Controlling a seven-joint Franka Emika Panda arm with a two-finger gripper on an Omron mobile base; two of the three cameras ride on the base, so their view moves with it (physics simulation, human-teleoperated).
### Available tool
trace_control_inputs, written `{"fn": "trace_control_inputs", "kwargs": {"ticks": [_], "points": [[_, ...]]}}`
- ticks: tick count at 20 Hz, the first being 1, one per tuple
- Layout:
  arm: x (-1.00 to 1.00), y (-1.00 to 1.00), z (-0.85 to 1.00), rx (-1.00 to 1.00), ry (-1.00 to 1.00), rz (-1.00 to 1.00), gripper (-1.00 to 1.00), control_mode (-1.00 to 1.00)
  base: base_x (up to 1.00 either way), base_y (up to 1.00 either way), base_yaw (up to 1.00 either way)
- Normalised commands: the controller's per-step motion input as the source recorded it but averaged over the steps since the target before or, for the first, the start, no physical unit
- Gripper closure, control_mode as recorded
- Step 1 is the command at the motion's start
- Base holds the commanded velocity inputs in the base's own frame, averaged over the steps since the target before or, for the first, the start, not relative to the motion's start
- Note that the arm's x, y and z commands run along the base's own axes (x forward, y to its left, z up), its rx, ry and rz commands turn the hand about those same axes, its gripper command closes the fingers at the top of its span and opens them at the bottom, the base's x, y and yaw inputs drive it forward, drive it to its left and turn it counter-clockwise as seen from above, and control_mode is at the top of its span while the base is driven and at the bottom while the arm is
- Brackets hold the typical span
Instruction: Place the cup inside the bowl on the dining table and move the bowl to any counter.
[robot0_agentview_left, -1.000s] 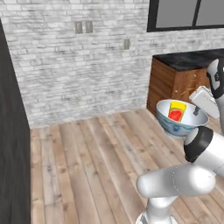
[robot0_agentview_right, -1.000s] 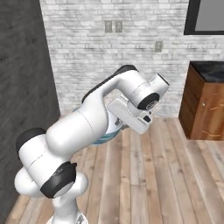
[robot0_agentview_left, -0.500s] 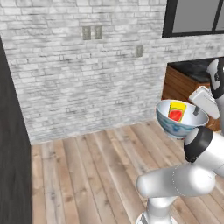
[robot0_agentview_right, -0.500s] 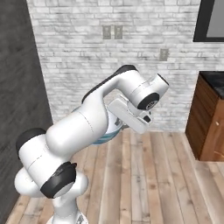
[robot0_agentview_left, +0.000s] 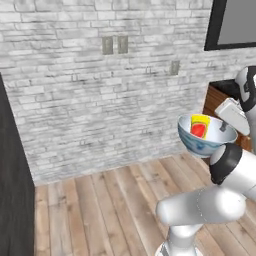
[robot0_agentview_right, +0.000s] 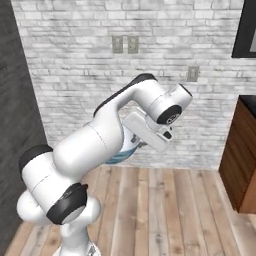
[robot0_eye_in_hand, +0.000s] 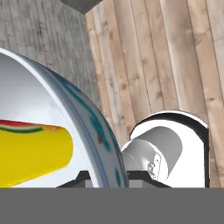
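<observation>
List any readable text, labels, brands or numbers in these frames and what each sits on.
None readable.
cup: yellow with a red patch, no lettering.
bowl: a faint blue pattern on its outside, no words.
wall plates: blank.
dark framed panel at the upper right: plain grey, no text.
robot arm: no brand mark or number that I can make out.

Bowl (robot0_agentview_left: 206, 141): glossy glazed ceramic. Cup (robot0_agentview_left: 199, 126) inside bowl: smooth, plastic-looking. Floor (robot0_agentview_left: 100, 210) below bowl: matt wood planks. Wall (robot0_agentview_left: 100, 100) behind: rough brick.
</observation>
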Motion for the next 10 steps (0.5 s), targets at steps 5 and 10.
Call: {"fn": "trace_control_inputs", "kwargs": {"ticks": [5,10], "points": [[0.0,0.0,0.0,0.0,0.0,0.0,1.0,1.0,0.04,-0.88,0.11],[0.0,0.0,0.0,0.0,0.0,0.0,1.0,1.0,0.16,-0.98,0.13]]}}
